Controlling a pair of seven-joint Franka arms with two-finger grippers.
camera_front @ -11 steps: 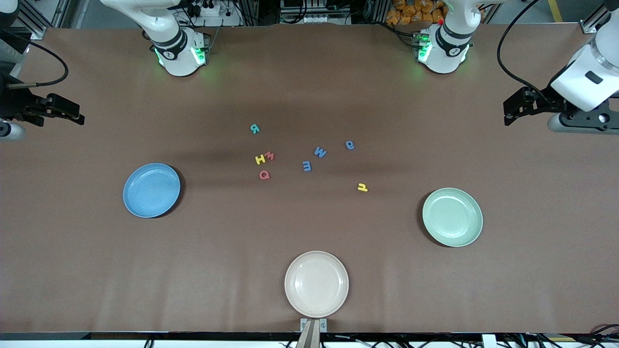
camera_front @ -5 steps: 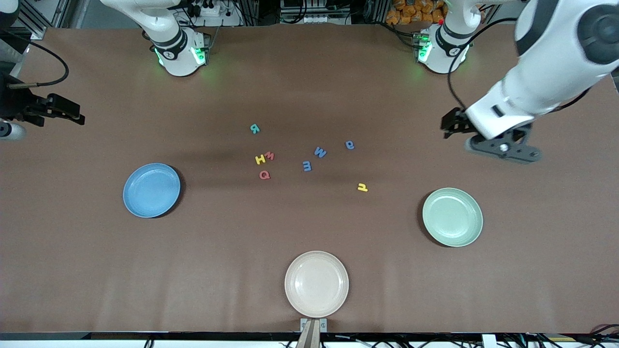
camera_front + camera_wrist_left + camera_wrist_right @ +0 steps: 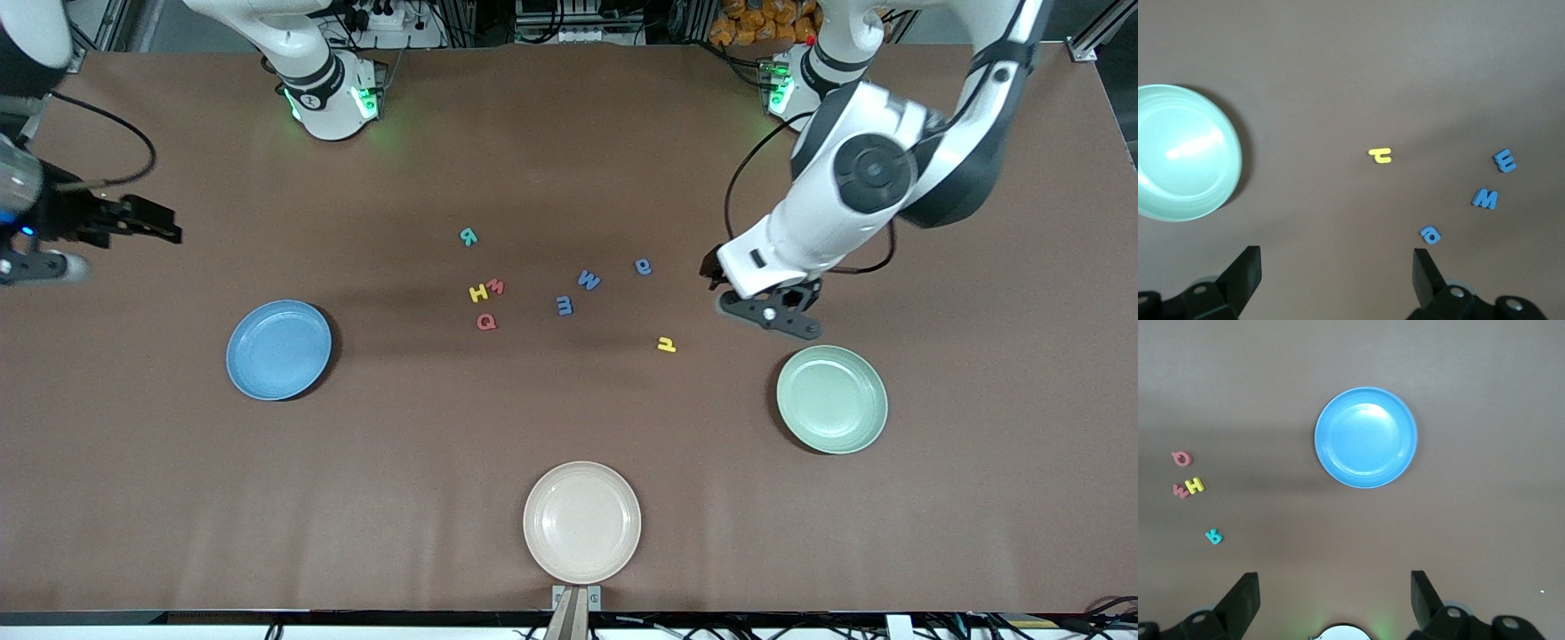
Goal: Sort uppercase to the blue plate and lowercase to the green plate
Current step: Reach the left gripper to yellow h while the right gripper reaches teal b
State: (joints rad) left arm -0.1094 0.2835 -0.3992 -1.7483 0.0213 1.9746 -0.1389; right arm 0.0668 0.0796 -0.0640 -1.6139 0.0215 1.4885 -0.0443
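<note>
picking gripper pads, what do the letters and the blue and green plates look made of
Letters, such as the yellow H and red Q: likely foam, matte, flat cut shapes with no shine. Blue plate and green plate: probably hard plastic, possibly melamine; smooth and semi-glossy, since both wrist views show soft light glare in their wells.

Brown table (image 3: 569, 133), foam letters (image 3: 564, 306), three plates (image 3: 581, 523)

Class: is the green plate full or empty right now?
Empty: the green plate shows only bare surface, and all the letters lie on the table.
</note>
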